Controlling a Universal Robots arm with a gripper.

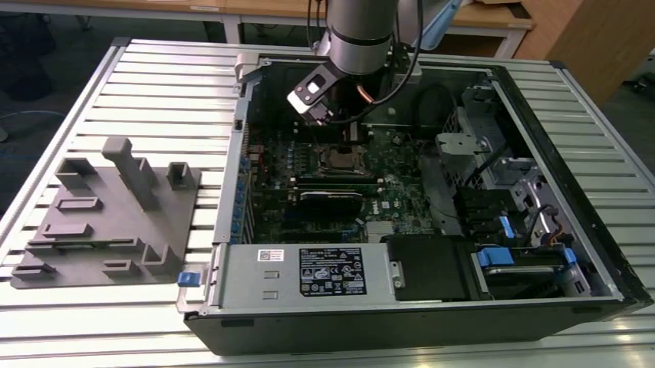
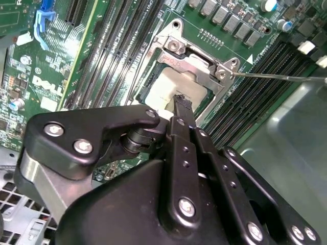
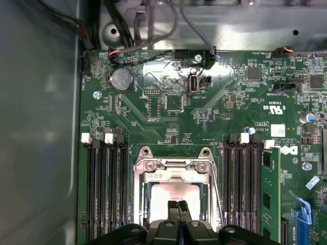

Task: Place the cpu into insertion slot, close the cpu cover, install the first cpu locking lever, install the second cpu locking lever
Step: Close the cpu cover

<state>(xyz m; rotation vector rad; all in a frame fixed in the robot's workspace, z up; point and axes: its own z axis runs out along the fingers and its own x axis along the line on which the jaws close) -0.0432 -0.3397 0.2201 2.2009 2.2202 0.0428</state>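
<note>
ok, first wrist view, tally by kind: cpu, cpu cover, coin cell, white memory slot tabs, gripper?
cpu: 1
cpu cover: 1
coin cell: 1
white memory slot tabs: 4
gripper: 1
Total: 8

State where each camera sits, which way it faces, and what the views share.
Exterior view: off the arm, high, looking down into the open case; the arm shows.
First wrist view: on the arm, facing the motherboard squarely; the shut fingers show.
Second wrist view: on the arm, looking slantwise along the gripper at the cover.
Both wrist views share the cpu beneath the fingers.
</note>
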